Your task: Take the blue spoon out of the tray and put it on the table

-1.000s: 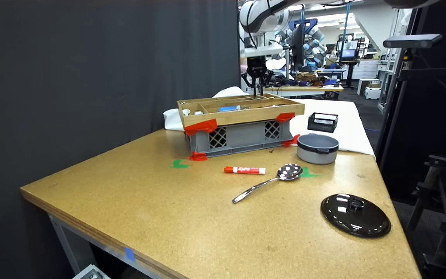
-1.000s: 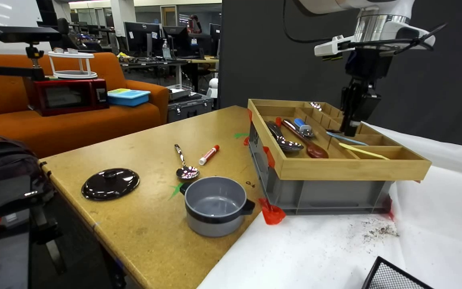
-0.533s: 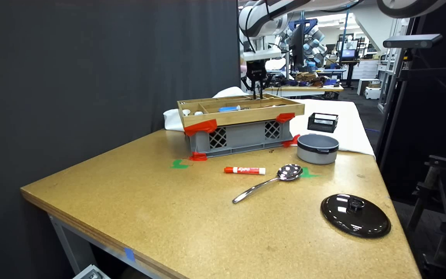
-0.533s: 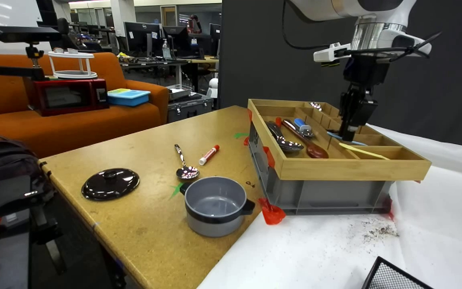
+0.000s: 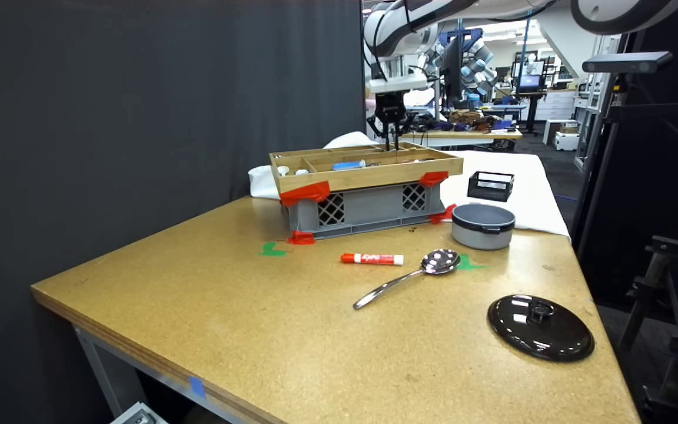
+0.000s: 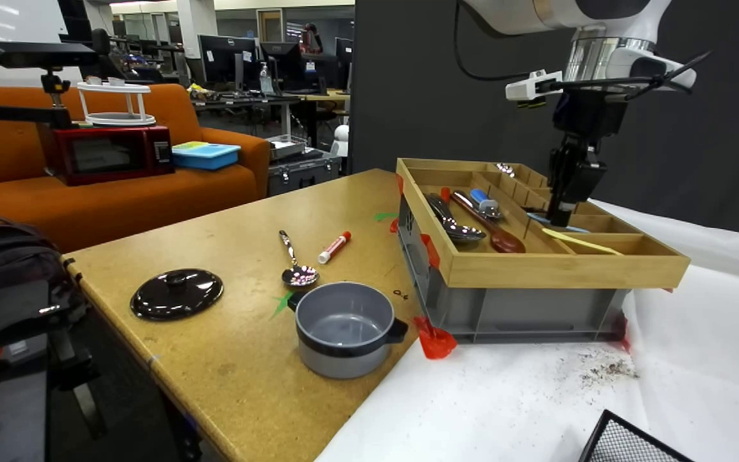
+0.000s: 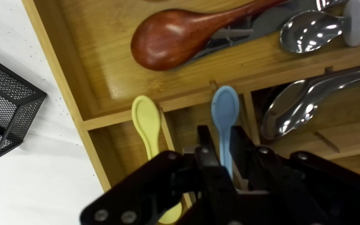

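Observation:
The blue spoon (image 7: 225,107) lies in a narrow compartment of the tray (image 7: 55,62), its one end on the divider. In an exterior view the blue spoon (image 6: 538,219) shows partly behind my fingers; elsewhere it is too hidden to tell. My gripper (image 7: 220,128) is open around the spoon's handle, a gap on one side and the handle very near the other finger; contact is unclear. In both exterior views the gripper (image 5: 392,146) (image 6: 560,221) points down into the tray (image 5: 368,176) (image 6: 562,273). The tray stands on a gray crate.
A yellow spoon (image 7: 147,122) and a metal utensil (image 7: 292,106) flank the blue spoon. A brown wooden spoon (image 7: 167,39) lies beyond the divider. On the table are a pot (image 5: 483,227), black lid (image 5: 540,327), metal spoon (image 5: 439,262) and red marker (image 5: 371,259).
My gripper has come down into the tray around the blue spoon. The blue spoon's visible end seems to have moved very slightly. Everything on the table stays the same.

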Available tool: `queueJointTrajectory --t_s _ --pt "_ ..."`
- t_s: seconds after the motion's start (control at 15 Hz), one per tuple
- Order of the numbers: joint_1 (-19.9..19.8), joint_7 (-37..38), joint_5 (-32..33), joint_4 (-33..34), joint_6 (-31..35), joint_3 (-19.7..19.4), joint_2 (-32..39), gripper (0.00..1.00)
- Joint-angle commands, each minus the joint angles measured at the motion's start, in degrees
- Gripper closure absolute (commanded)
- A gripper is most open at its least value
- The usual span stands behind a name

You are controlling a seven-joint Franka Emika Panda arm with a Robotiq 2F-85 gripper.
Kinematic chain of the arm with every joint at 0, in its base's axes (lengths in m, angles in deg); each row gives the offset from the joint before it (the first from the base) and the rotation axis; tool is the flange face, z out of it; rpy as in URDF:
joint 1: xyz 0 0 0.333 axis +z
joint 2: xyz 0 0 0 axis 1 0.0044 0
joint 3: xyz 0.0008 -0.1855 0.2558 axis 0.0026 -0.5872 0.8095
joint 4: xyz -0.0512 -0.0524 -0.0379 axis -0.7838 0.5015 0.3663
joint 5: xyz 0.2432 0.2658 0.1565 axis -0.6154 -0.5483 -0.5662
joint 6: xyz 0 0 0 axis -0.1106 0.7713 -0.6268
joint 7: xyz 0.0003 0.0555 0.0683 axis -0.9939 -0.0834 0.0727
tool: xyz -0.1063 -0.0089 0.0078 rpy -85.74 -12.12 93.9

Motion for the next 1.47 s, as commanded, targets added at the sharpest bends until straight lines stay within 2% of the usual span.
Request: queueJointTrajectory --t_s 0.0,0.27,0.67,0.8,0.87,1.07,1.13,1.2,1.27,1.33,1.4 --pt "-0.8 0.6 -1.2 3.2 -1.1 1.0 1.8 0.72" --pt "-0.8 0.6 -1.1 3.3 -1.3 1.1 1.8 0.58" --pt "-1.0 0.9 -1.0 3.5 -1.4 1.1 2.1 0.58" --pt "-1.0 1.3 -1.0 3.6 -1.3 1.1 2.3 0.61" --pt "-1.0 1.6 -1.1 3.6 -1.2 1.1 2.4 0.67" --pt "-1.0 2.7 -1.0 3.8 -1.2 1.3 3.0 0.69" --pt "-1.0 3.1 -1.1 3.9 -1.1 1.3 3.3 0.75" --pt "-1.1 3.4 -1.1 4.0 -1.1 1.3 3.5 0.92" --pt "-1.0 3.6 -1.1 4.0 -1.0 1.3 3.4 0.98" --pt "-1.1 3.9 -1.1 4.0 -0.9 1.3 3.2 1.00" --pt "-1.1 4.2 -1.1 4.0 -1.0 1.3 2.8 0.95"
